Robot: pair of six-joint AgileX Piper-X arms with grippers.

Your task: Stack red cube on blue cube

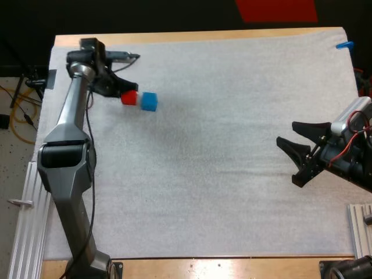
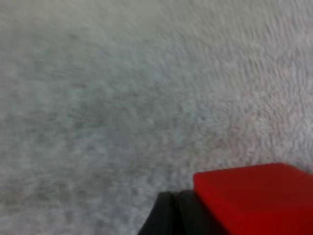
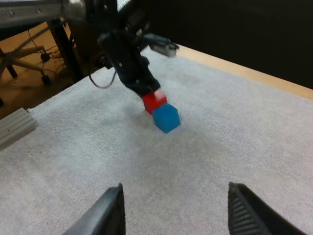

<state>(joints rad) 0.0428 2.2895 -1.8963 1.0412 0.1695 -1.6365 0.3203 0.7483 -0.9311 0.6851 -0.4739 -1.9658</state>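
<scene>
— Where is the red cube [image 1: 129, 97] just now?

— You will find the small red cube on the far left of the white fleecy mat [image 1: 221, 174], right at the tips of your left gripper [image 1: 124, 95]. The bright blue cube [image 1: 149, 102] sits just beside it, on the side away from the gripper. From the right wrist camera the red cube [image 3: 154, 101] overlaps the far upper corner of the blue cube [image 3: 166, 117] and looks a little higher. The two look to be touching or very nearly so.

— And is the left gripper holding it?

— Yes, it is shut on the red cube. In the left wrist view the red cube [image 2: 254, 196] shows large and close, with one black finger [image 2: 165, 215] pressed against its side. In the right wrist view the left gripper [image 3: 146, 90] reaches down at a slant with the red cube at its tip.

— What about your right gripper [image 1: 286, 133]?

— It hangs over the right part of the mat, well apart from both cubes, and points towards them. Its two black fingers are spread wide with nothing between them. The right wrist view shows the same: the right gripper [image 3: 178, 215] gapes over bare mat.

— And beyond that?

— The mat covers nearly all of the light wooden table [image 1: 174, 267], whose edge shows along the near and far sides.
</scene>
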